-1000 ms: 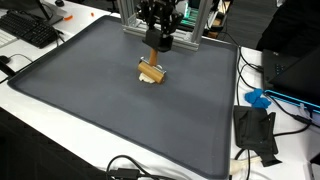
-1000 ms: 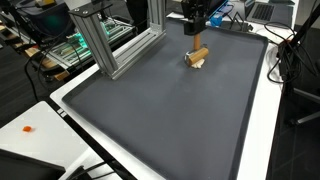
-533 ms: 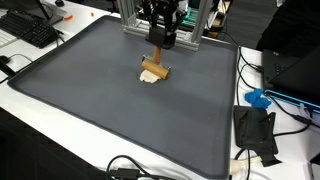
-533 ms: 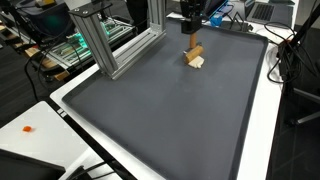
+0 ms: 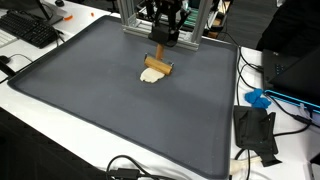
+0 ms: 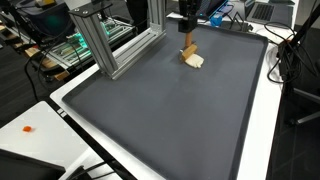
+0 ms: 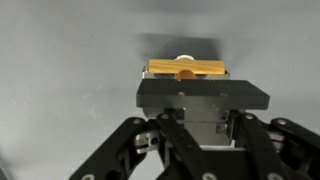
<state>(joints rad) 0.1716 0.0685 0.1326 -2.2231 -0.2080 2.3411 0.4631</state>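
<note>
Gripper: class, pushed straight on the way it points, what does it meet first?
The wooden tool in the gripper; below that, probably the white piece on the grey mat.

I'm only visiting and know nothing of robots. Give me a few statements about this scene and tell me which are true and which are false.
1. The hand holds a wooden tool above the mat. True.
2. The mat is bright green. False: it is dark grey.
3. A black keyboard lies beside the mat. True.
4. The tool's handle lies flat on the mat. False: it stands upright, its top in the hand.
</note>
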